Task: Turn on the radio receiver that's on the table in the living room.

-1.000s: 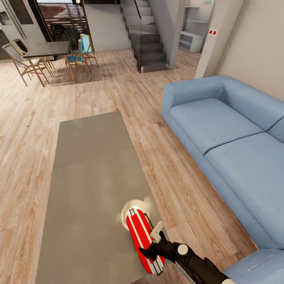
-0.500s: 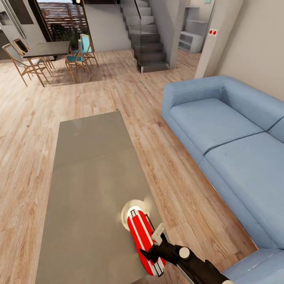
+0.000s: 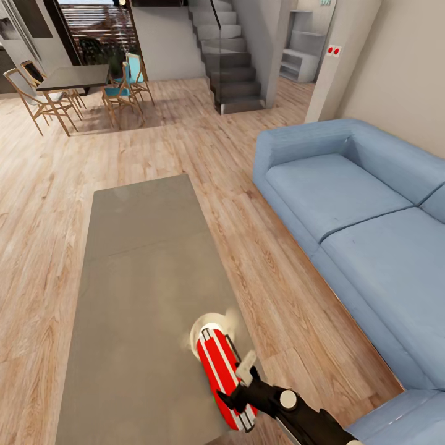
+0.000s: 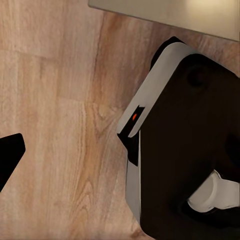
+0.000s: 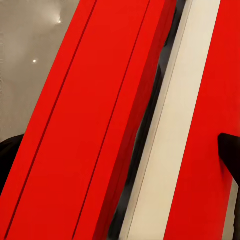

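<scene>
Table (image 3: 142,259) is sitting left of the sofa (image 3: 358,210). Radio (image 3: 221,374) is lying at the table's near right corner, right gripper (image 3: 238,395) hovering over its near end, fingers spread, nothing clamped. Likely a light, stiff, slick shell; press, don't pinch. Dial and switch are hidden. Left gripper (image 4: 7,157): cut off, cannot tell.

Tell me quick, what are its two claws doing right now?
Left gripper: one dark fingertip shows above the wood floor; open or shut cannot be told.
Right gripper: open, fingers either side of the red radio receiver, not clamped.
</scene>
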Controlling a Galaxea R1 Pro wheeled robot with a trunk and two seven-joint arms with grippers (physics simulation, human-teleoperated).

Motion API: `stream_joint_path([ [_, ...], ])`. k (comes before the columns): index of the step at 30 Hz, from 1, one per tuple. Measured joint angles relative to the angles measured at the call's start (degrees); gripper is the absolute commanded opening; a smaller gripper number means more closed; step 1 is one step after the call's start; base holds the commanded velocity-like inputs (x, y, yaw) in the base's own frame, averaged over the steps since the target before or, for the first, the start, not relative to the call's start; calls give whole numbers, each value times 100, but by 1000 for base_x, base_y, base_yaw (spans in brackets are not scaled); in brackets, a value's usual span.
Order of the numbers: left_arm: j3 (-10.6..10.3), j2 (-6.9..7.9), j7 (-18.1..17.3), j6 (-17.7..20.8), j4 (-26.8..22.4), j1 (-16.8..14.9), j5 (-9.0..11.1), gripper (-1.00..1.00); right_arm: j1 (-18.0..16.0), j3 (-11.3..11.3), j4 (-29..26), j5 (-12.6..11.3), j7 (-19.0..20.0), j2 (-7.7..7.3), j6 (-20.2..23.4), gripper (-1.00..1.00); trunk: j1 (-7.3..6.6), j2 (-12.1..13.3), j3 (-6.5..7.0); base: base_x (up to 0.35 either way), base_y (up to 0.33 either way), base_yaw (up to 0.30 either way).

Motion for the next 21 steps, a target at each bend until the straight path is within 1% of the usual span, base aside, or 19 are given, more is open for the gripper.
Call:
stream_joint_path([
  [3, -3, -28, 0, 0, 0, 0, -3, 100, 1, -2, 280, 178, 0, 93, -243, -100, 0, 0, 0, 0, 0, 0],
  [4, -3, -33, 0, 0, 0, 0, -13, 100, 0, -5, 325, 194, 0, 108, -272, -100, 0, 0, 0, 0, 0, 0],
  [5, -4, -48, 0, 0, 0, 0, -62, 100, 0, -9, 396, 225, 0, 131, -317, -100, 0, 0, 0, 0, 0, 0],
  [6, -2, -64, 0, 0, 0, 0, -153, 100, 0, -9, 444, 244, 0, 146, -359, -100, 0, 0, 0, 0, 0, 0],
  [9, -4, -99, 0, -6, 3, 0, -565, 100, -2, -14, 504, 267, 0, 166, -440, -100, 0, 0, 0, 0, 0, 0],
  [12, -4, -114, 0, -8, 13, 0, -734, 100, -3, -17, 521, 276, -1, 171, -463, -100, 0, 0, 0, 0, 0, 0],
  [14, -2, -125, 0, -8, 83, 0, -783, 100, -6, -18, 524, 278, -1, 172, -471, -100, 0, 0, 0, 0, 0, 0],
  [16, 2, -111, 4, -12, 269, 0, -822, 100, -8, -18, 527, 283, -1, 173, -478, -100, 0, 0, 0, 0, 0, 0],
  [19, 4, -83, 8, -16, 450, 0, -844, 100, -9, -19, 528, 284, -1, 173, -482, -100, 0, 0, 0, 0, 0, 0],
  [21, 4, -79, 8, -17, 486, 0, -848, 100, -6, -18, 529, 288, -1, 173, -482, -100, 0, 0, 0, 0, 0, 0],
])
